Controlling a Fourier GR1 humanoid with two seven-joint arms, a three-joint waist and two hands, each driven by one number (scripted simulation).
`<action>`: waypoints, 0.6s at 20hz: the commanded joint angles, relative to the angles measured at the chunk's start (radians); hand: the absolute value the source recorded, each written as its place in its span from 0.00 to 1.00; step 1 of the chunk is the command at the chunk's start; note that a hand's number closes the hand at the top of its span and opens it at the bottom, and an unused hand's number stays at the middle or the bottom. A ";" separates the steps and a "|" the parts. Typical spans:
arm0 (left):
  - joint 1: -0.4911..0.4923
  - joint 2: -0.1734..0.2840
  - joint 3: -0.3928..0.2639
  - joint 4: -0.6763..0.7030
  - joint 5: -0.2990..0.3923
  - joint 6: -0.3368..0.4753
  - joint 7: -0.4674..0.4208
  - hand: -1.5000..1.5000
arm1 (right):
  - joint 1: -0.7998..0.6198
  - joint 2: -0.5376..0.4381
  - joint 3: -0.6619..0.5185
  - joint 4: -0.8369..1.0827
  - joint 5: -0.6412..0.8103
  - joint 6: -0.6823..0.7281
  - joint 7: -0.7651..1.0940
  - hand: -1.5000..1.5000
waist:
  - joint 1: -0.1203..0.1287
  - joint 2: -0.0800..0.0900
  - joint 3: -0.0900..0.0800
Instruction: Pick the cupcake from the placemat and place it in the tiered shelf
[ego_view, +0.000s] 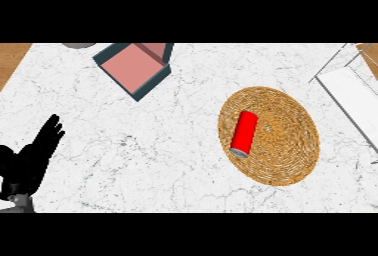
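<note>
The cupcake, which here looks like a red can (244, 133), lies on its side mid-placemat (288, 150); the left hand (33, 155), spread and resting far left of the placemat, should likely stay clear.

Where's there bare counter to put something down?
Widest bare stretch: between the left hand and the woven placemat, below the pink box. Crowded at right, where the placemat, carrying a red cylinder, nearly meets the wire shelf.
</note>
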 joint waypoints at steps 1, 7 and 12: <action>0.012 -0.025 -0.020 -0.052 -0.013 0.020 0.042 0.50 | 0.051 -0.034 -0.030 -0.008 -0.047 -0.042 0.010 1.00 | -0.002 -0.002 0.000; 0.024 0.016 0.032 0.033 0.017 -0.044 -0.045 0.50 | 0.150 -0.089 -0.117 0.077 -0.126 -0.157 -0.042 1.00 | -0.006 -0.001 0.000; -0.025 -0.020 0.015 0.050 -0.016 0.004 -0.033 0.50 | 0.149 -0.090 -0.119 0.122 -0.121 -0.295 0.058 0.00 | -0.001 0.001 0.000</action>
